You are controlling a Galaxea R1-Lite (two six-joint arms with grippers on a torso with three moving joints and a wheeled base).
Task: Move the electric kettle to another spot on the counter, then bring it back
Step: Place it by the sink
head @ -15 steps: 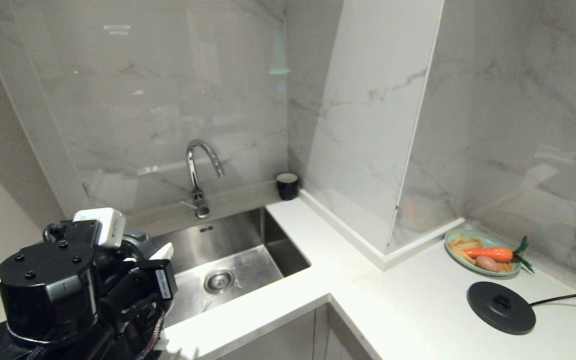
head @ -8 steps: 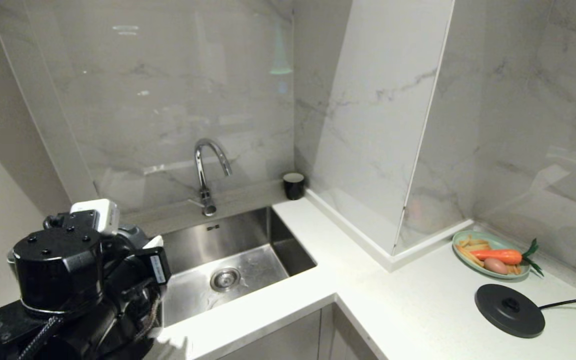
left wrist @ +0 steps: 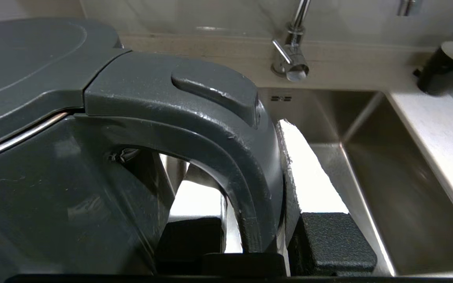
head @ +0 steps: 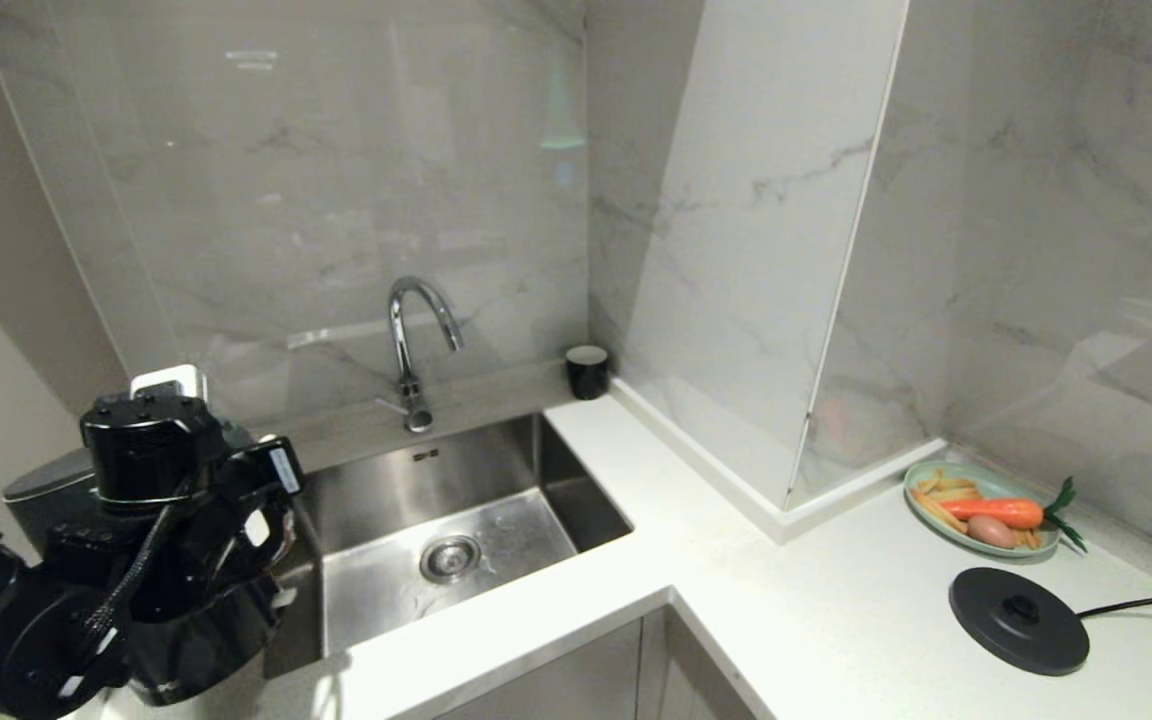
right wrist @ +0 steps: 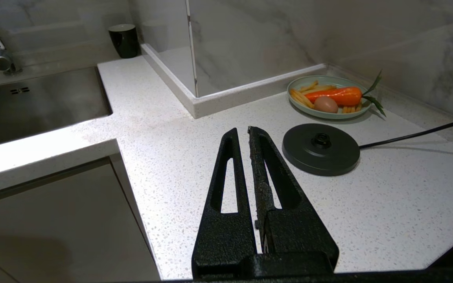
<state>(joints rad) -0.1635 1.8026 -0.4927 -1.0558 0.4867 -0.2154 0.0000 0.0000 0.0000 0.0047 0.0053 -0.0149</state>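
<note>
Bench [head: 836, 620]: white speckled stone, held sink [head: 496, 500].
Electric kettle [head: 46, 490]: left of sink.
Left claw [left wrist: 258, 236]: clamped on kettle handle [left wrist: 218, 157].
Right claw [right wrist: 242, 135]: closed, over bench near base disc [right wrist: 321, 149].

Kettle [head: 46, 500] left of sink [head: 456, 520], held just over counter [head: 836, 610].

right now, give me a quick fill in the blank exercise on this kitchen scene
1. The left gripper is shut on the electric kettle by its ____.
2. The round black base on the counter has ____ standing on it.
3. The green plate holds fries, an egg and a ____.
4. The right gripper hangs over the counter with its fingers ____.

Missing words: handle; nothing; carrot; shut
</note>
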